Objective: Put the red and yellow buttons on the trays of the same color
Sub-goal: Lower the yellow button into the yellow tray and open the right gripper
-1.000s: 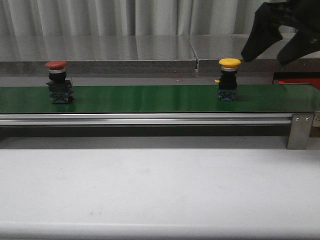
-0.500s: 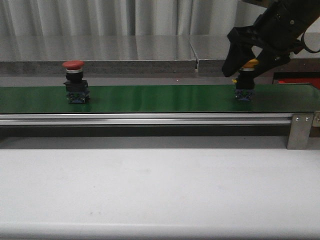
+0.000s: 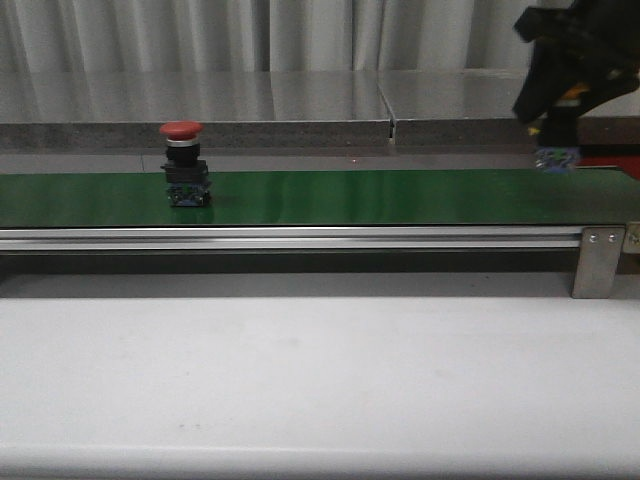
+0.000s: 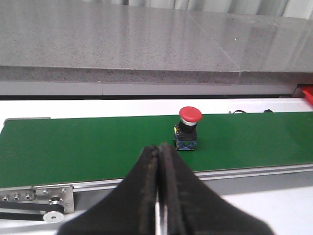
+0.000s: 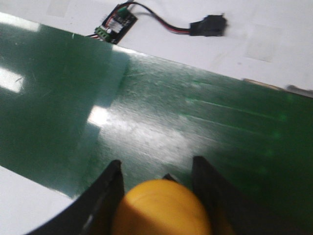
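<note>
**Yellow button lifted, red one riding the belt**

Our right gripper (image 5: 156,191) is clamped on the yellow button (image 5: 161,208), a finger on each side just under its domed cap. In the front view the button (image 3: 557,155) hangs clear above the far right end of the green belt (image 3: 400,197), its small blue base showing below the fingers. Our left gripper (image 4: 159,196) has its fingers pressed together, holding nothing, on the near side of the belt.

The red button (image 3: 183,165) stands upright on the belt, well left of the middle. We judge both buttons to be light, rigid and top-heavy; the glossy cap looks slippery, so the dark body beneath it is the safer hold.

Beyond the belt's right end a sliver of red tray (image 3: 605,160) shows behind the right arm. A small circuit board with a cable (image 5: 161,22) lies just off the belt's edge, clear of the lift. We cannot see a yellow tray.
</note>
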